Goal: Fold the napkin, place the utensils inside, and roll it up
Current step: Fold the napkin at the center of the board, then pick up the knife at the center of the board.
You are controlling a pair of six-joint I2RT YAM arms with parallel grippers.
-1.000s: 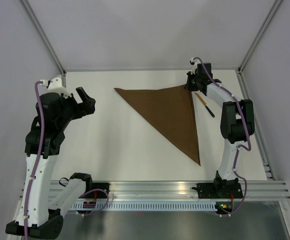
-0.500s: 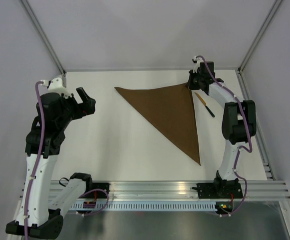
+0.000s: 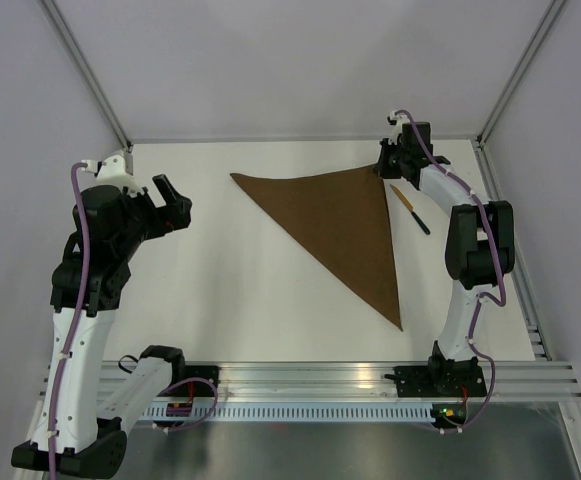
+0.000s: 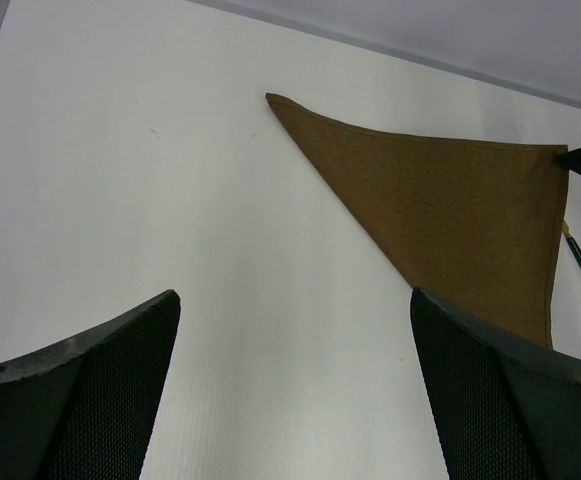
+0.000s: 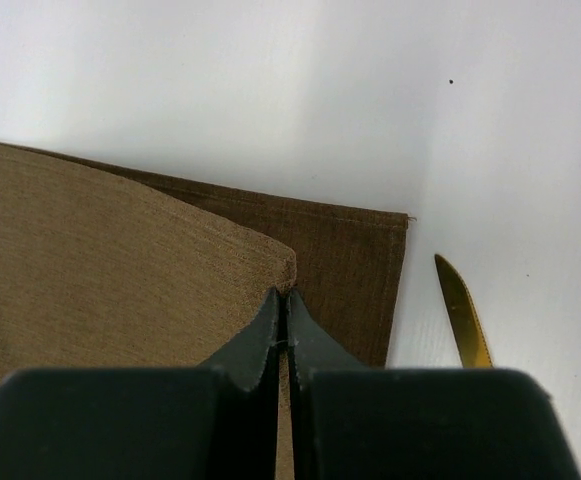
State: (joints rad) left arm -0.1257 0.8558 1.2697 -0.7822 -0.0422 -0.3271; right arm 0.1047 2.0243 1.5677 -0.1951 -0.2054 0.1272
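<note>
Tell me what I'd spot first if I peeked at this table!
A big brown napkin, folded into a triangle, lies across the middle of the white table. The right end effector pinches the napkin's top layer at its far right corner. A small yellow-bladed knife lies just beside the napkin's right edge.

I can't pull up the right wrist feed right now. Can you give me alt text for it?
The right gripper is closed on the corner of the folded brown napkin's upper layer, which stops short of the lower layer's corner. To the right of the cloth and apart from it, the yellow-orange blade of the utensil lies on the white table.
</note>
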